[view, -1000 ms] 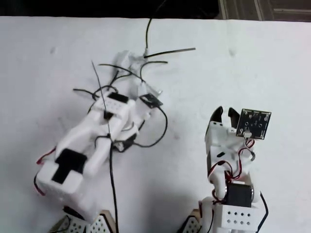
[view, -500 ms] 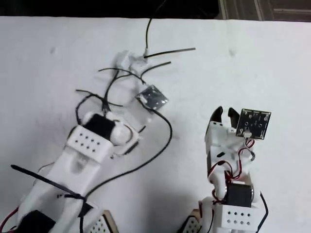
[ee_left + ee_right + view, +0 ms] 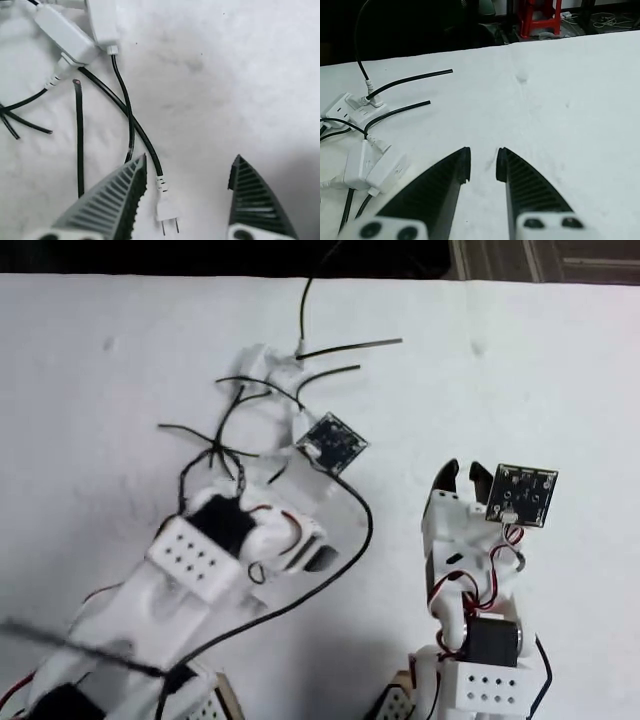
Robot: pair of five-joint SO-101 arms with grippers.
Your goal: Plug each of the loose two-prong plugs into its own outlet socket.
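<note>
The loose two-prong plug (image 3: pixel 167 207) is lying flat on the white desk (image 3: pixel 240 75). Its prongs are pointing away from the outlet sockets (image 3: pixel 75 30) and its black cord (image 3: pixel 131 125) is trailing back toward them. The left gripper (image 3: pixel 189 160) is hanging right over it with fingers spread wide, holding nothing. The plug is sitting in that gap, closer to one finger, and the cord is running just past that fingertip, but I can't tell if it's touching.

The right gripper (image 3: pixel 483 152) is sitting over the right half of the desk, fingers only a sliver apart, gripping nothing.

From above, the sockets are sitting near the far edge, about midway along, in a tangle of cords. The left arm (image 3: pixel 200 560) is covering the plug there. The sockets are getting cut off in the left wrist view, so I can't make out their openings.
</note>
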